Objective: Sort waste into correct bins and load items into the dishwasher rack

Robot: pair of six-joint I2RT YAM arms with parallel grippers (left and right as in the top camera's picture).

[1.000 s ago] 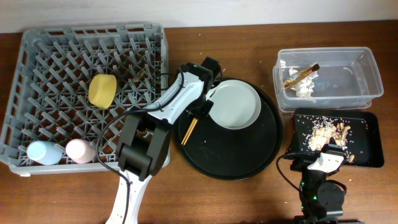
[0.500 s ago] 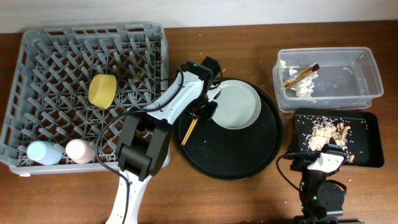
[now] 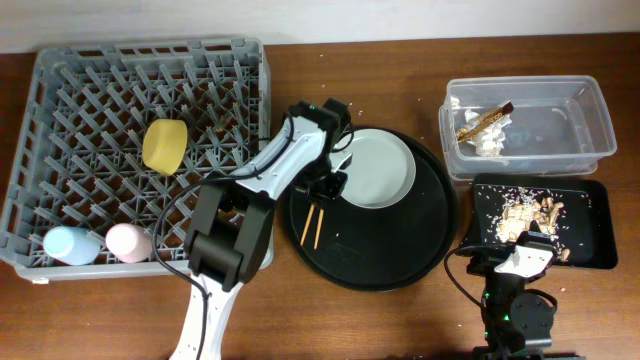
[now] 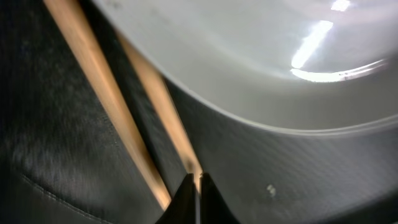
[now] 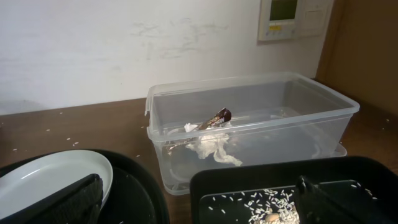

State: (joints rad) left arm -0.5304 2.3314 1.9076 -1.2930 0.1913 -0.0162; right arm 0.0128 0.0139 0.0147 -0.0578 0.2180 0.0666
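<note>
Overhead, the rack [image 3: 60,90] fills the upper left of the frame, its right wall just beside the round tray [image 3: 400,265] at centre. A strip of bare brown table [image 3: 420,70] separates that tray from the tub [image 3: 590,110] at upper right. The black tray [image 3: 590,240] sits directly below the tub, close against it. More wood shows along the bottom edge, between the two arms.

The left gripper [image 3: 330,185] is carried on an arm that runs up from the bottom edge and crosses the rack's lower right corner. It hangs over the round tray at the left rim of the plate [image 3: 385,170]. In the left wrist view its fingertips [image 4: 183,205] are pressed together. One stick's end meets them, but whether it is pinched cannot be told. The chopsticks [image 3: 313,224] lie side by side on the round tray's floor, below that gripper and lower left of the plate.

The right gripper [image 3: 523,255] sits at lower right, at the black tray's near edge. The right wrist view shows its fingers [image 5: 74,199] spread wide with nothing between them.

In the rack, the bowl [image 3: 165,145] rests on its side near the centre, and the blue cup [image 3: 68,244] and pink cup [image 3: 128,242] stand together at the lower left corner. The wrapper [image 3: 485,120] and tissue [image 3: 490,143] lie in the tub's left end, and scraps [image 3: 535,210] lie in the black tray. A pale wall [image 5: 93,43] with a panel [image 5: 295,18] rises behind the table.
</note>
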